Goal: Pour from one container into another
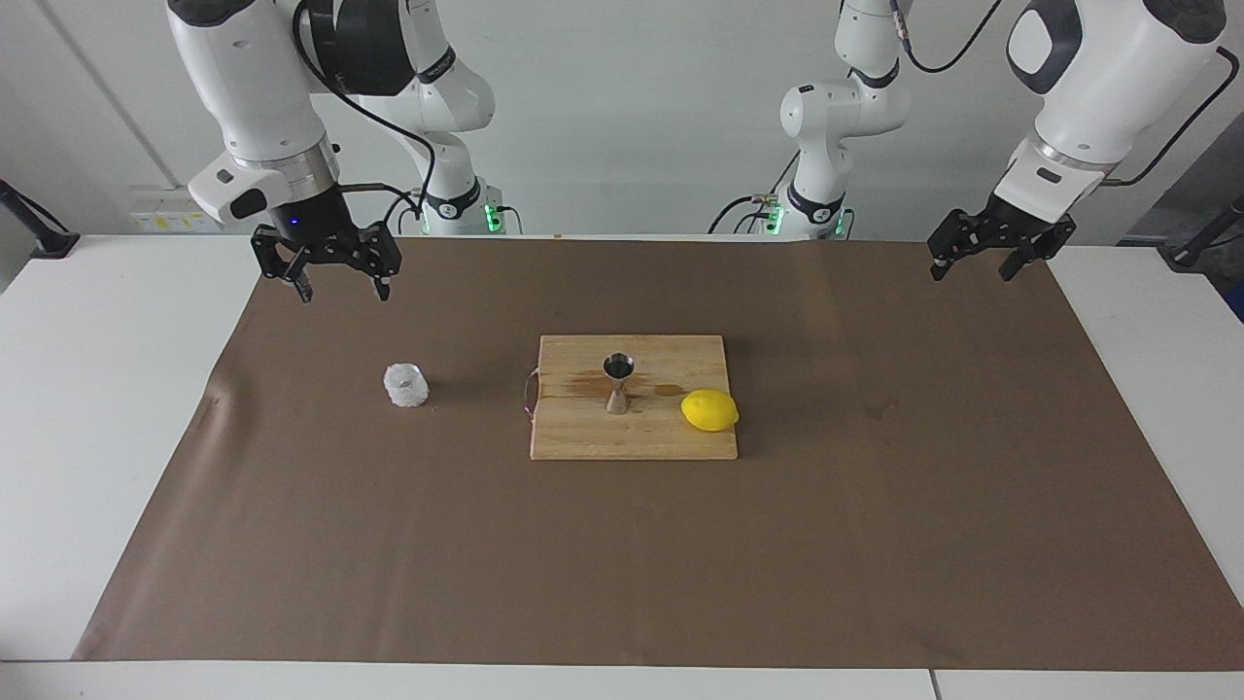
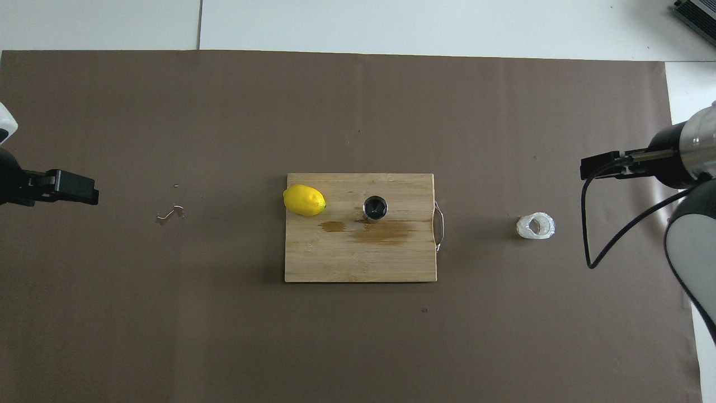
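Whitish faceted cup (upright)

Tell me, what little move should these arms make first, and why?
Probably the right gripper should come down around the whitish faceted cup. It hangs open at that end of the brown mat, and the cup stands alone there, untouched. The steel jigger stands upright on the cutting board beside the lemon. The left gripper waits open over the mat's other end.
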Motion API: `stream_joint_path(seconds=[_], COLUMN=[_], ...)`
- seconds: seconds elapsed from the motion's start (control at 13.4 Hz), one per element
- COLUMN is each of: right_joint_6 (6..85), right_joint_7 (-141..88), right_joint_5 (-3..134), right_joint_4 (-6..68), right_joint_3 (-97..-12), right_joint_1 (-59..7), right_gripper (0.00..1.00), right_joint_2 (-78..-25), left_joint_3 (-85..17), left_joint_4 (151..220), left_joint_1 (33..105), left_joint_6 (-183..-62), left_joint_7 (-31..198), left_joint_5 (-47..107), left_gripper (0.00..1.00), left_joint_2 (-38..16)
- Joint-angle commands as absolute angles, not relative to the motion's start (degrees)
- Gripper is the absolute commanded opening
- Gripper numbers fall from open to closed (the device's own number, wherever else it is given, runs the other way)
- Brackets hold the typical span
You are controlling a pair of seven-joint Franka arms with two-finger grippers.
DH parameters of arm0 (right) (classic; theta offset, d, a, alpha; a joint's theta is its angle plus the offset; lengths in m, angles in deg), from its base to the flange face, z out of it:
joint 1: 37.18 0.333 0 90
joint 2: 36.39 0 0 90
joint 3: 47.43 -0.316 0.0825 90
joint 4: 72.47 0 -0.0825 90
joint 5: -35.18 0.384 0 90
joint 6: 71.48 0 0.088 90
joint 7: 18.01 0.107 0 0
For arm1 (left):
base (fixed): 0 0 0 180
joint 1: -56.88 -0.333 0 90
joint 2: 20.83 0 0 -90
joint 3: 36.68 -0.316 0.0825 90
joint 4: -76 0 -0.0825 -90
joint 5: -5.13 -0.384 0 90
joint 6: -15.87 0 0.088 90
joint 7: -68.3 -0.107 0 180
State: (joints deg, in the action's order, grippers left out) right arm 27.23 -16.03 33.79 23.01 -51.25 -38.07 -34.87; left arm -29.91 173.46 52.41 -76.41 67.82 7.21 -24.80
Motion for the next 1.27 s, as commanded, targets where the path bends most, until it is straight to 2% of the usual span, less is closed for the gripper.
stream_joint_path(seconds=[0.0, 0.22, 0.45, 1.2], right_joint_6=[21.61, 19.32, 16.41, 19.13], right_joint_7=[-13.88, -9.50, -6.41, -6.50], right_joint_5=[33.60, 33.69, 33.78, 33.95], right_joint_4=[18.50, 18.41, 21.38, 22.98], right_joint_3=[-51.83, -52.00, -52.35, -52.36], right_joint_1=[-38.68, -38.59, -38.50, -38.68], right_gripper=[1.00, 1.00, 1.00, 1.00], right_joint_2=[-36.48, -36.04, -33.67, -33.23], left_joint_3=[-30.35, -30.35, -30.35, -30.35], left_joint_4=[173.65, 173.65, 173.65, 173.73], left_joint_1=[52.93, 52.67, 52.84, 52.66], left_joint_6=[-76.15, -76.15, -76.15, -76.77], left_joint_7=[67.51, 67.51, 67.51, 67.60], left_joint_5=[6.80, 6.80, 6.80, 6.80], left_gripper=[1.00, 1.00, 1.00, 1.00], left_joint_2=[-25.05, -25.14, -25.14, -25.05])
